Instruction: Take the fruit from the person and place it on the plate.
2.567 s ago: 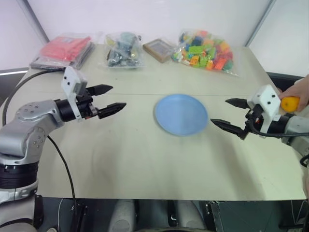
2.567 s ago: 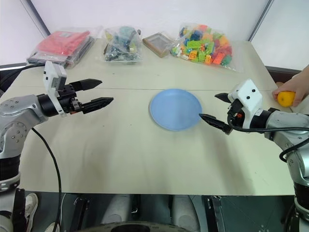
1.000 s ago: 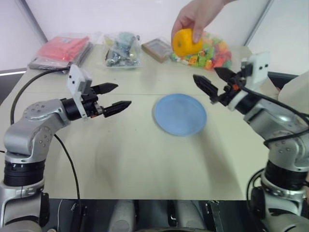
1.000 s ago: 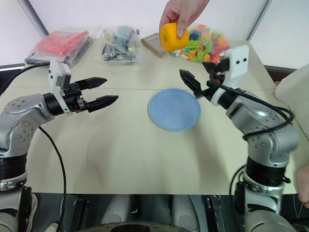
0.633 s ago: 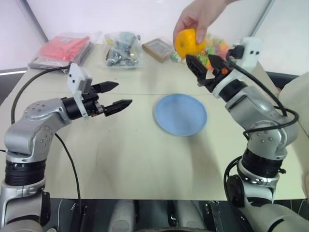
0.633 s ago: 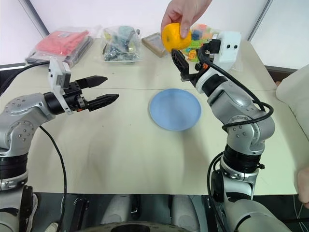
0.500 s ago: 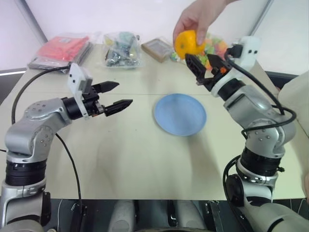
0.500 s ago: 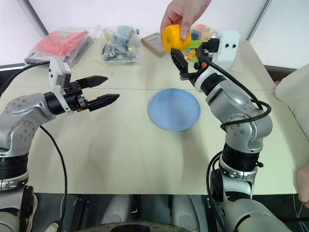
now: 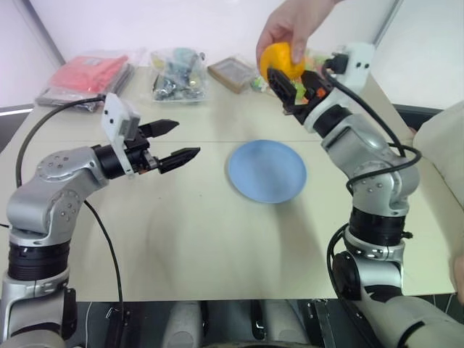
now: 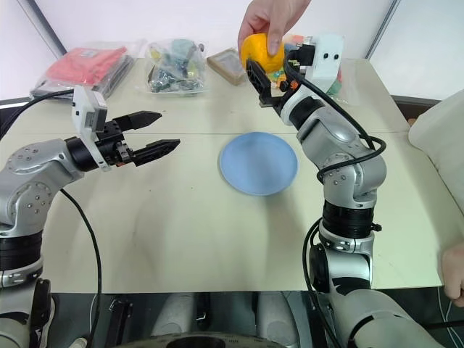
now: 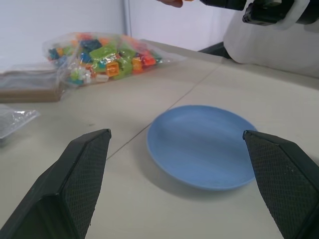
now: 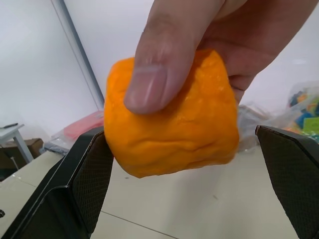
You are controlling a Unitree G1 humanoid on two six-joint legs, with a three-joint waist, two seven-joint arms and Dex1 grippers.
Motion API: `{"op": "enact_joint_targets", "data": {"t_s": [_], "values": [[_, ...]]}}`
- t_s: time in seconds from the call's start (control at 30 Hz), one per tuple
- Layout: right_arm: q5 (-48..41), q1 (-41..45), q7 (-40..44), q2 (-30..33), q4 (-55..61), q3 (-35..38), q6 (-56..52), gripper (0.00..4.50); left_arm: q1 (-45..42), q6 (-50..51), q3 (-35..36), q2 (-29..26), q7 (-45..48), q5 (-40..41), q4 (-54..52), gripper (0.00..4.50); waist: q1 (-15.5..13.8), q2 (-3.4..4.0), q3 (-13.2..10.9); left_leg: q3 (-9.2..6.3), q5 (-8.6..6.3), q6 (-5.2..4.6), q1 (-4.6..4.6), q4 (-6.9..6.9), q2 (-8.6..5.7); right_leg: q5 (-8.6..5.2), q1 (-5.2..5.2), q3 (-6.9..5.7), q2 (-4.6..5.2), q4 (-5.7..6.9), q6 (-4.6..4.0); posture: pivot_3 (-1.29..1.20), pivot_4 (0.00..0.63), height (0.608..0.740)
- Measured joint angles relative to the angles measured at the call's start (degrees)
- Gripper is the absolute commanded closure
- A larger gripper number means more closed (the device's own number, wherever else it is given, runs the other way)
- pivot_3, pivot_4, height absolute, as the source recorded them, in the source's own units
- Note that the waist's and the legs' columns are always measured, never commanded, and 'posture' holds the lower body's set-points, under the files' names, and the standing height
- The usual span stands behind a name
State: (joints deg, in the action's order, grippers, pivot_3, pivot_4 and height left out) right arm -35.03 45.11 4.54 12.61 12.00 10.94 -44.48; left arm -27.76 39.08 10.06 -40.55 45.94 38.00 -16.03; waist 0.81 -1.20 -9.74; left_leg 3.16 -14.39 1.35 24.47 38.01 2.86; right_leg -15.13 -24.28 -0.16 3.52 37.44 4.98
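Observation:
A person's hand [image 9: 291, 23] holds the orange fruit [image 9: 281, 59] in the air above the table's far side, thumb and fingers wrapped over its top. My right gripper [image 9: 291, 81] is raised to it and open; in the right wrist view the fruit [image 12: 169, 124] sits between the two black fingers [image 12: 84, 194], still in the person's grasp. The light-blue plate [image 9: 266, 171] lies flat mid-table, below and nearer than the fruit. My left gripper [image 9: 185, 139] hovers open and empty to the left of the plate [image 11: 204, 144], pointing toward it.
Along the far edge lie a red packet [image 9: 90, 72], a clear bag of dark parts [image 9: 176, 72], a brown flat box [image 9: 233, 71] and a bag of coloured bricks [image 11: 104, 55]. A white cushion [image 9: 442, 145] sits at the right edge.
My right gripper rose and swung forward-left until its fingers came either side of the fruit. The person's hand with the fruit moved up and left from the table's right edge to above its far middle. My left arm kept still.

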Motion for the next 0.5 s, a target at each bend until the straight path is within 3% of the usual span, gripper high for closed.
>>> {"op": "enact_joint_targets", "data": {"t_s": [0.17,0.5], "values": [[0.88,0.75,0.61,-0.45,-1.63,-0.8,1.57,2.28,0.23,-0.03,0.03,0.0,-0.34,0.01,-0.49,0.0,-0.03,0.0,0.0,0.0,0.0,0.0,0.0,0.0,0.0,0.0,0.0,0.0,0.01,0.0,0.0,0.0,0.15,0.731],[1.29,0.73,1.19,-0.17,-2.14,-1.29,2.13,2.34,0.35,-0.04,0.07,0.0,-1.02,0.0,-0.62,0.0,0.0,0.01,-0.01,0.0,0.0,0.0,0.0,-0.01,0.0,0.0,-0.01,0.0,0.01,-0.01,0.0,0.0,0.15,0.731]]}}
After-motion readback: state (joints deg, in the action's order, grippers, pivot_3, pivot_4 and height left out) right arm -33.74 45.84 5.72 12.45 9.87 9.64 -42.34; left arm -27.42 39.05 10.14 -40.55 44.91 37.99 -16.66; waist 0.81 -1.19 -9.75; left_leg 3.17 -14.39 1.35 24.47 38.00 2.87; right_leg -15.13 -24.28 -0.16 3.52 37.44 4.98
